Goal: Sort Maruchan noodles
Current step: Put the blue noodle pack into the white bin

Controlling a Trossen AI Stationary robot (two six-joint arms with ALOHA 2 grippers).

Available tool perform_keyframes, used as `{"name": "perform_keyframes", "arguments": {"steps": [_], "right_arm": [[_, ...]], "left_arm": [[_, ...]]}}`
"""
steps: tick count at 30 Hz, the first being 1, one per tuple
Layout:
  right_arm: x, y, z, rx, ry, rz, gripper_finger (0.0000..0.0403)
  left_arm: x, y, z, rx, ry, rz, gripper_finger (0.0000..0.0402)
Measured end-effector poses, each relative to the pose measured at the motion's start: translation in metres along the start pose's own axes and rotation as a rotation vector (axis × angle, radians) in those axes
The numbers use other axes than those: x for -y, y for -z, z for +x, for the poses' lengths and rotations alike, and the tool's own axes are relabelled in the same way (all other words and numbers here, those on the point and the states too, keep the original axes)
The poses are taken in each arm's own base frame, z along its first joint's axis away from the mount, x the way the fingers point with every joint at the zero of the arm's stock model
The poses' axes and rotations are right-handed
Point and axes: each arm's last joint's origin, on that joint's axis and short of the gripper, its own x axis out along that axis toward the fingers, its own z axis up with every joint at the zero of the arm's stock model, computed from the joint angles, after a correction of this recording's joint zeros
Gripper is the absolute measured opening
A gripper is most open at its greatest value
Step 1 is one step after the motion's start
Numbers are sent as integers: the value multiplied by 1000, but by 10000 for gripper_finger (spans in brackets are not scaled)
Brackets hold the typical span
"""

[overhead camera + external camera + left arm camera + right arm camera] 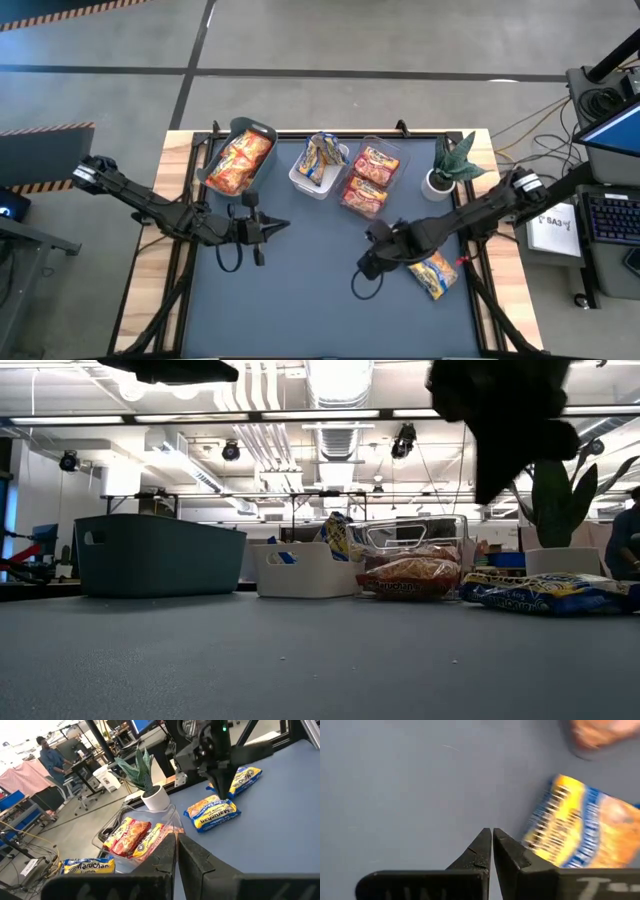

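My right gripper (372, 264), jaws together and empty, hangs beside the last loose blue packets (436, 273) on the surface (300, 300); next, open and descend; left gripper (272, 228) waits closed.

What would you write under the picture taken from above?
The left arm pauses over the table while the right arm moves; one blue-and-yellow noodle packet lies beside the right gripper, unsorted.

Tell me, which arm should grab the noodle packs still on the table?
The right arm, probably. Its tool hovers right beside the two blue-and-yellow packs on the table's right side, with fingers closed. The left tool sits across the table from them, nearer the grey-green bin.
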Motion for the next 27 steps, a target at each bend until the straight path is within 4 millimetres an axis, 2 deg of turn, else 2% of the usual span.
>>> {"name": "perform_keyframes", "arguments": {"steps": [4, 10, 14, 21, 25, 27], "right_arm": [[19, 9, 22, 34, 165, -2, 9], [51, 19, 53, 11, 317, 58, 9], [60, 23, 62, 29, 344, 84, 9], [57, 22, 65, 75, 298, 102, 9], [40, 15, 71, 150, 129, 153, 9], [26, 10, 73, 189, -5, 122, 9]], "left_arm": [[0, 0, 0, 1, 0, -1, 0], [0, 0, 0, 2, -1, -2, 0], [0, 0, 0, 4, -1, -3, 0], [0, 0, 0, 4, -1, -3, 0], [0, 0, 0, 4, -1, -3, 0], [0, 0, 0, 4, -1, -3, 0]]}}
